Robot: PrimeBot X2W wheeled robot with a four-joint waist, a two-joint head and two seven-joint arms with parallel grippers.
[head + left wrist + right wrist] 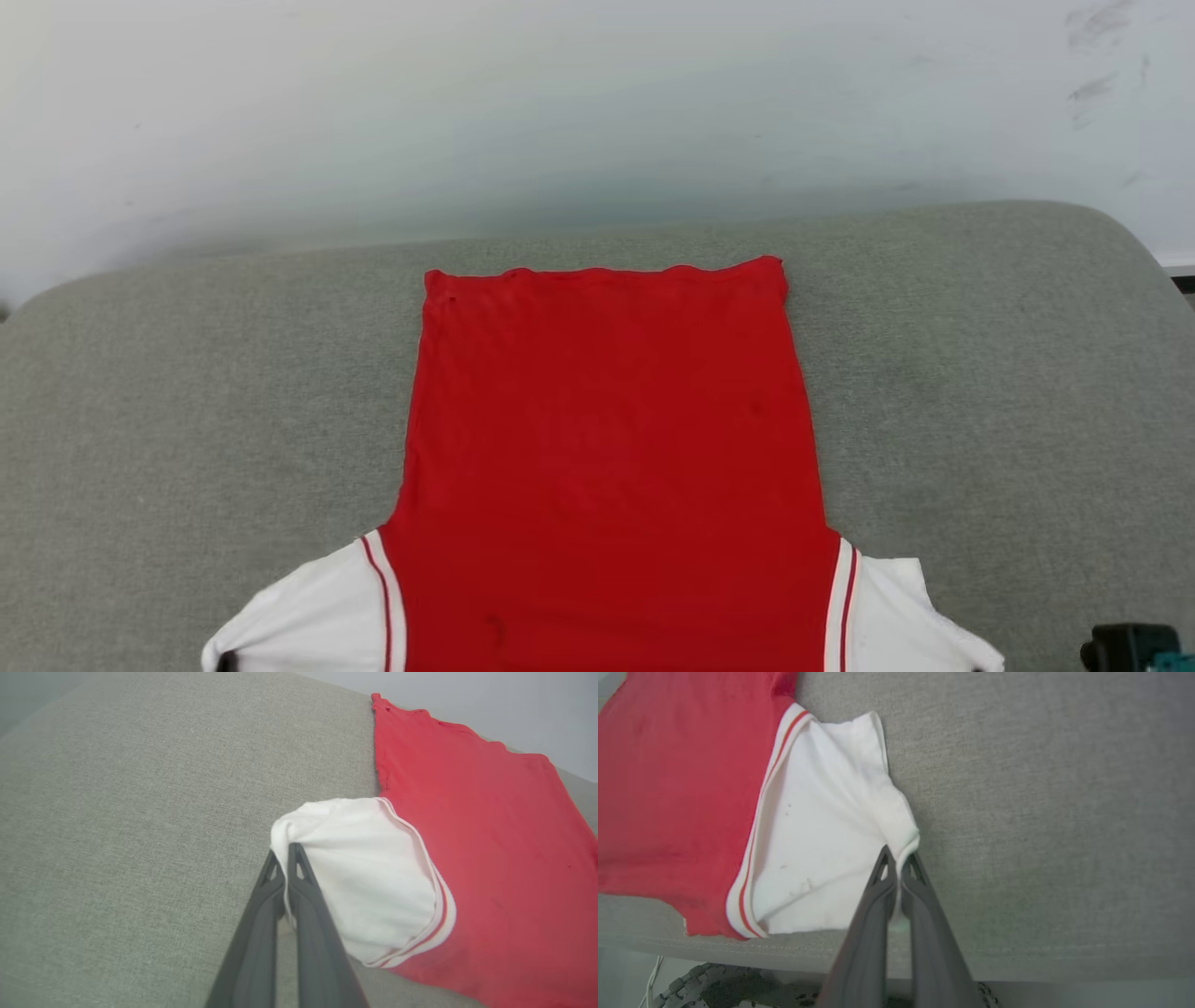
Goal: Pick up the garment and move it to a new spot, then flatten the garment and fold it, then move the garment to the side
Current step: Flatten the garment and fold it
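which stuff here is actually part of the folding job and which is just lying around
Part of the job:
red jersey shirt with white red-striped sleeves
left claw and right claw, each shut on a sleeve edge
grey fabric surface the shirt lies on

Just lying about:
grey treaded wheel-like thing below the surface's edge
thin white cable beside it
pale wall behind

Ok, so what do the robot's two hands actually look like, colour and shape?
The left hand and the right hand look alike. Each has two long, slim, matte dark-grey fingers that narrow toward the tip, with a small triangular cut-out just below each tip.
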